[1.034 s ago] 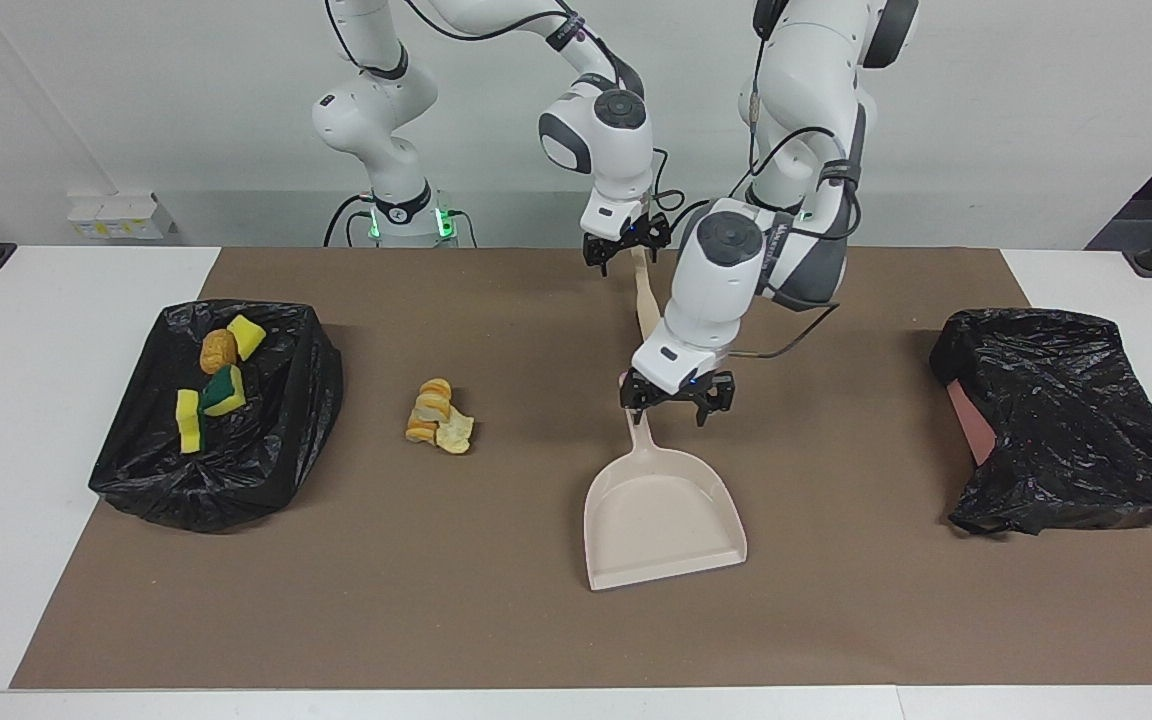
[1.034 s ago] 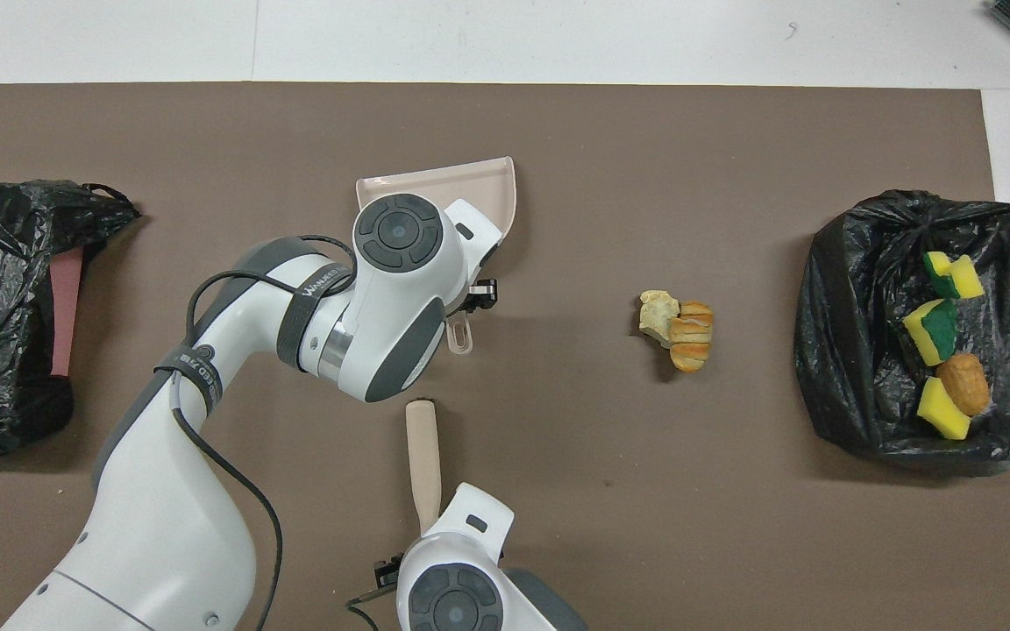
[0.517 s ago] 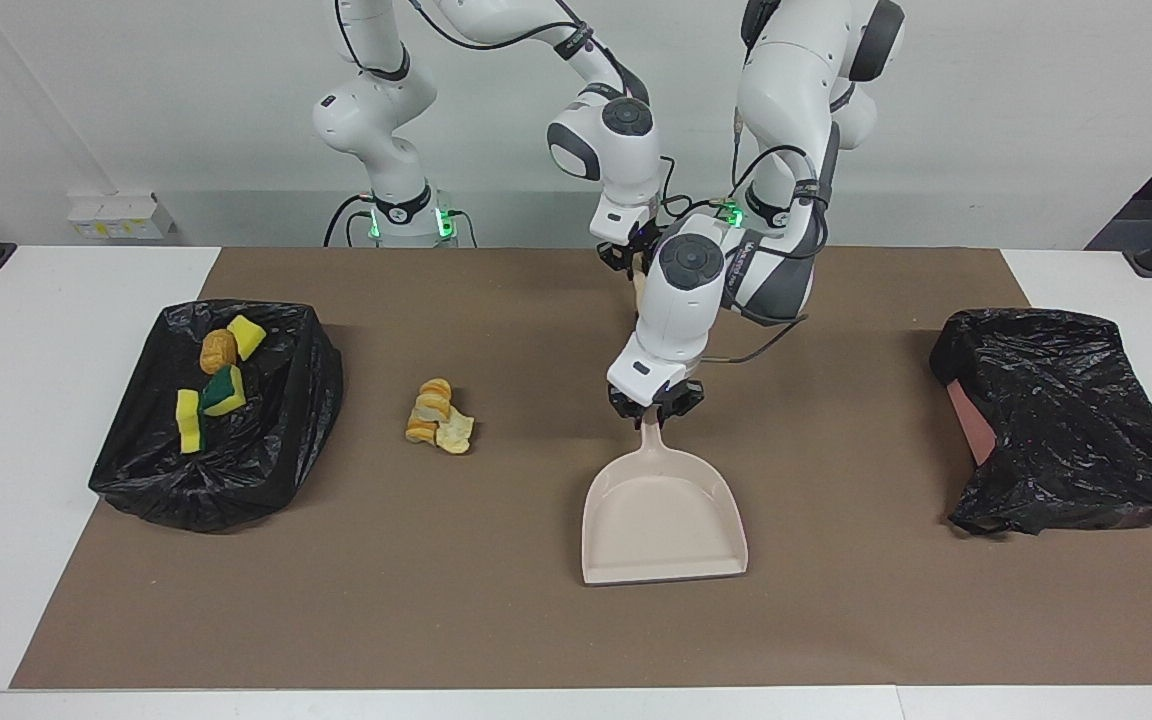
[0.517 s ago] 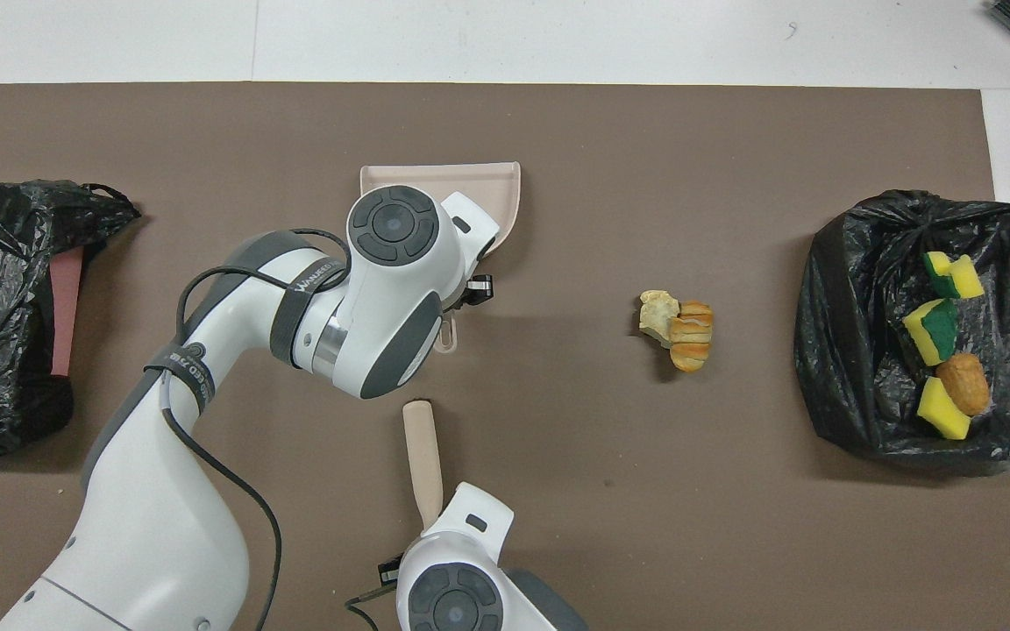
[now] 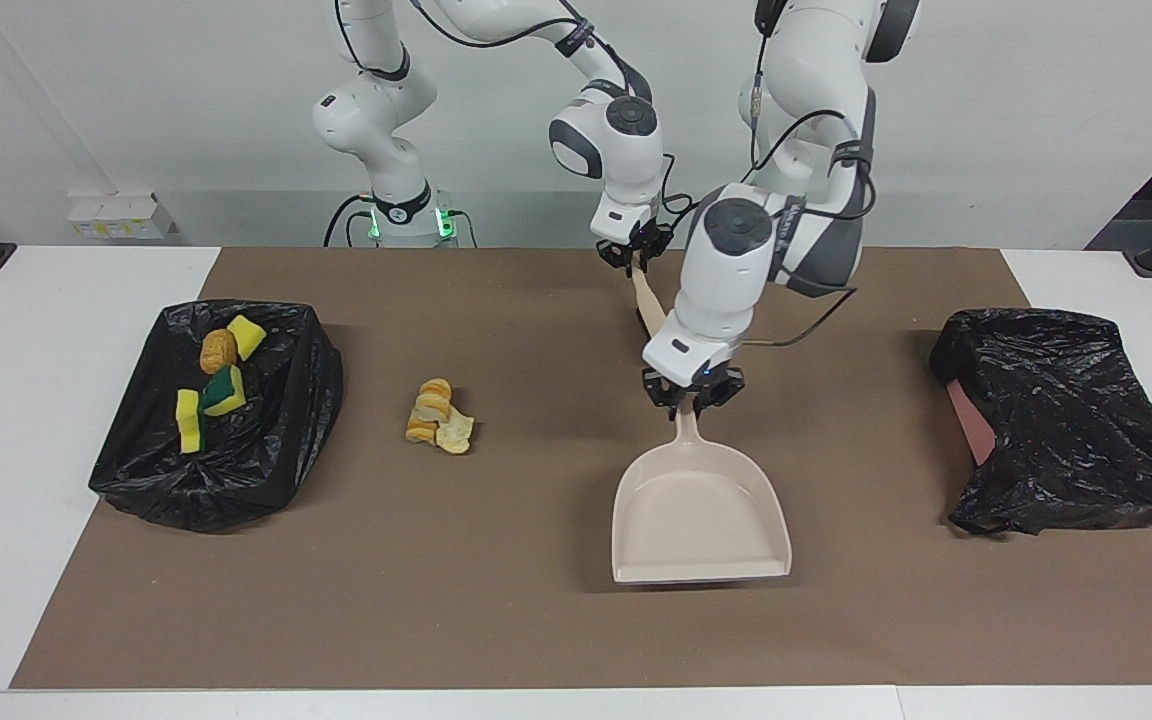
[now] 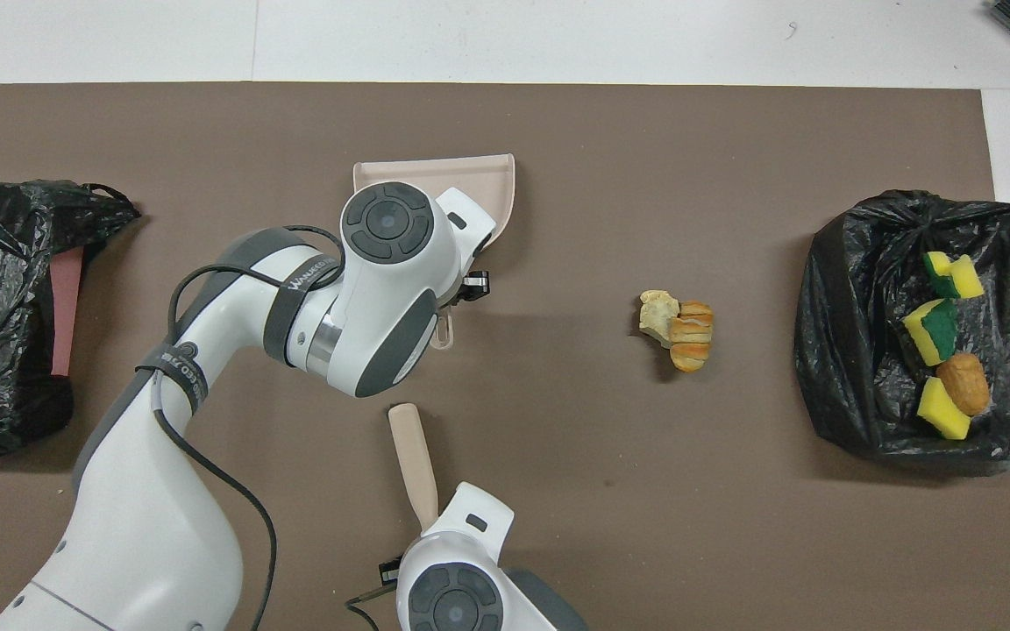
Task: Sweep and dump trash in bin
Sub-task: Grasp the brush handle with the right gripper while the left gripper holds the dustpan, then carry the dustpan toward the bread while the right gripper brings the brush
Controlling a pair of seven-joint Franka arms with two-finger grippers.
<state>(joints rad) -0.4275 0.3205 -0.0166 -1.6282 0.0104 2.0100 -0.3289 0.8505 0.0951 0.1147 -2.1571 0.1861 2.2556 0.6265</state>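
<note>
Loose trash [image 5: 439,416] lying on the worktop [image 5: 496,620] beside the bin [image 5: 221,480], sponge chunks [image 5: 224,390] already inside; right claw [image 5: 635,253] clenched on the brush [image 5: 647,300], handle slanting toward the dustpan [image 5: 701,520]; left claw [image 5: 693,396] clamped on the dustpan handle, pan mouth facing away from the robots; both tools toward the left arm's end from the scraps; brush bristles hidden.
</note>
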